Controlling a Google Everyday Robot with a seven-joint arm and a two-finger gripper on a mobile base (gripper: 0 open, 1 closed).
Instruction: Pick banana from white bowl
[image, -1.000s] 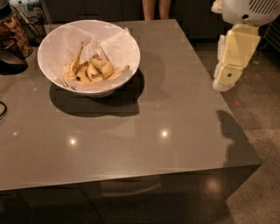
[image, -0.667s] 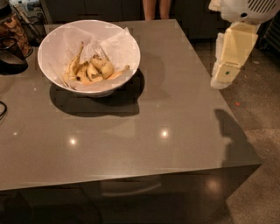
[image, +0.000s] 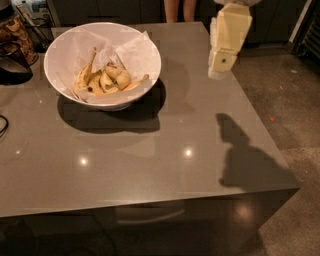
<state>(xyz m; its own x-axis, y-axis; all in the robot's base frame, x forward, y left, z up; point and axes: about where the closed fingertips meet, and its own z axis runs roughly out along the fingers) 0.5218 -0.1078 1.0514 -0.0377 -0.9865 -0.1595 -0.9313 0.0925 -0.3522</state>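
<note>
In the white bowl (image: 115, 103), at its left side, the freckled banana (image: 84, 75) lies stem-up on crumpled paper (image: 135, 50), touching shorter bananas (image: 119, 77) to its right; the gripper (image: 222, 62) hangs well right of the bowl, up high; open or closed, we can't tell. Risks, we reckon: grabbing the wrong banana, snagging paper, squashing soft fruit, clipping the rim w/ a low approach.

Cream, boxy gripper (image: 219, 71), one dark dot, above the table (image: 150, 170)
</note>
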